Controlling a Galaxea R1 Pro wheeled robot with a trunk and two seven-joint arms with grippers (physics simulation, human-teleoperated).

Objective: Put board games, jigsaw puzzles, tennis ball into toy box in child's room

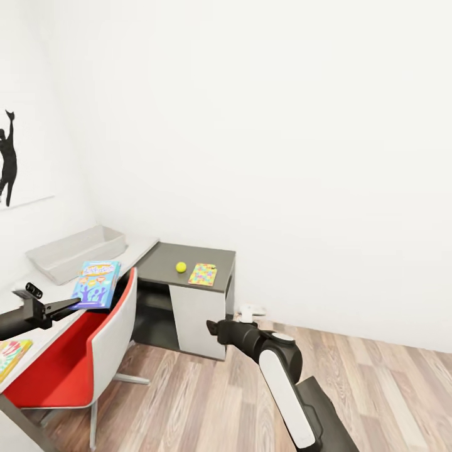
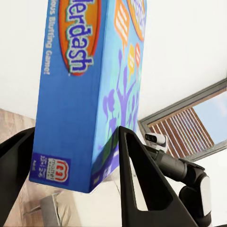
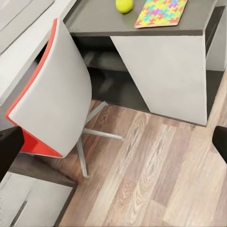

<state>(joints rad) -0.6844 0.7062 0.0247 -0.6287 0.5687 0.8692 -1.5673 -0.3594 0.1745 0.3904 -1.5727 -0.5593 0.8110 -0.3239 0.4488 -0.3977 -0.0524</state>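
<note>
Risk lies in the blue board game (image 1: 96, 284), pinched at one end by the left tool (image 2: 75, 161) above the counter (image 1: 141, 246), slipping short of the toy box (image 1: 75, 251); right tool's state unclear.

— What surrounds the red chair (image 1: 69, 370)?
— I see white walls (image 1: 282, 125) behind it and a wood-plank floor (image 1: 207, 402) beneath. A black silhouette picture (image 1: 7, 164) hangs above it.
— Any window?
— My left wrist camera catches one, with brown slatted blinds (image 2: 182, 127).
</note>
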